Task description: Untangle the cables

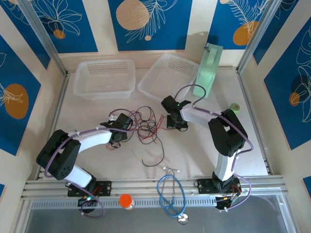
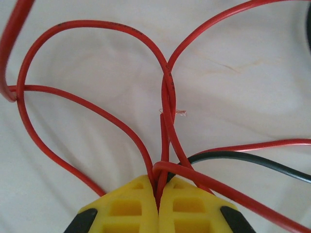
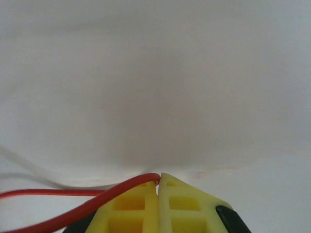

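The cables (image 1: 146,125) lie as a loose tangle of thin red and black loops in the middle of the white table (image 1: 97,155), between my two grippers. My left gripper (image 1: 127,129) is at the tangle's left side. In the left wrist view it (image 2: 159,183) is shut on a bundle of red cable strands (image 2: 167,97), and a black cable (image 2: 243,159) runs off to the right. My right gripper (image 1: 177,124) is at the tangle's right side, low over the table. In the right wrist view it (image 3: 158,180) is shut on one red cable (image 3: 82,206) that leads off to the left.
Two clear plastic baskets (image 1: 104,77) (image 1: 167,74) stand at the back, with a pale green object (image 1: 208,70) leaning beside the right one. A blue stethoscope (image 1: 170,194) and an orange-capped item (image 1: 126,200) lie on the front rail. A loose black cable end (image 1: 154,160) curls nearby.
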{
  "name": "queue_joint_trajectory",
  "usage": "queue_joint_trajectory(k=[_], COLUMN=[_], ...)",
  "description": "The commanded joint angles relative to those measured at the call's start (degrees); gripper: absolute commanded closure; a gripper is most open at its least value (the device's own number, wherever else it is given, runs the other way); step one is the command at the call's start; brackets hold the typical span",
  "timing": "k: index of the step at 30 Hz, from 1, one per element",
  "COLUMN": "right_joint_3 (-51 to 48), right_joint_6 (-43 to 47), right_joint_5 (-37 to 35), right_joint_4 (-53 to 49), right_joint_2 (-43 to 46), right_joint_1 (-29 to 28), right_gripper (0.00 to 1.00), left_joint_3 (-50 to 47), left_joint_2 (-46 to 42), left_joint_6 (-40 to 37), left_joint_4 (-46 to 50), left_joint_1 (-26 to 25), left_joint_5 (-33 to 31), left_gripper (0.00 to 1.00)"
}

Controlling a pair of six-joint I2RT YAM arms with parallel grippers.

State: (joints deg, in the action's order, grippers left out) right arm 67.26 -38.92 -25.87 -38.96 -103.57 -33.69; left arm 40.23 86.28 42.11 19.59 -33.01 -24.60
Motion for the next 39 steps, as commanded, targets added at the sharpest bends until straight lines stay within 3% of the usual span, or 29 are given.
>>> queue_joint_trajectory(k=[1, 8, 15, 23, 28, 29, 35, 39], right_joint_3=[-2.40, -3.92, 1.04, 8.29, 11.77, 12.57, 12.29, 9.56], right_joint_6=[2.13, 7.38, 6.86, -4.99, -20.79, -25.23, -25.84, -12.03], right_joint_5=[-7.49, -11.05, -22.26, -38.45, -47.63, -49.09, -48.82, -44.05], right_joint_4=[-7.02, -13.09, -21.94, -40.25, -58.35, -62.26, -62.06, -48.48], right_joint_2=[4.69, 8.31, 1.31, -6.90, -11.83, -12.99, -13.94, -10.28], right_joint_1=[2.28, 1.89, -1.79, -5.30, -5.33, -5.28, -5.51, -5.51], right_gripper=[1.00, 1.00, 0.85, 0.83, 0.82, 0.78, 0.78, 0.77], left_joint_3=[-1.38, -1.47, -1.47, -0.64, 0.03, 0.11, -0.01, -0.33], left_joint_2=[-0.51, -0.41, -1.24, -3.69, -4.84, -4.94, -5.50, -6.68], left_joint_6=[2.35, 2.19, 1.51, 0.74, 1.00, 1.20, 2.49, 2.07], left_joint_4=[-1.22, -0.87, -0.64, 2.21, 4.69, 5.20, 7.04, 6.54], left_joint_1=[1.76, 2.67, 2.74, 2.78, 3.26, 3.47, 4.76, 4.92], left_joint_5=[-3.27, -3.66, -2.89, -4.71, -6.27, -6.47, -6.78, -6.11], left_gripper=[1.00, 1.00, 1.00, 1.00, 1.00, 1.00, 1.00, 1.00])
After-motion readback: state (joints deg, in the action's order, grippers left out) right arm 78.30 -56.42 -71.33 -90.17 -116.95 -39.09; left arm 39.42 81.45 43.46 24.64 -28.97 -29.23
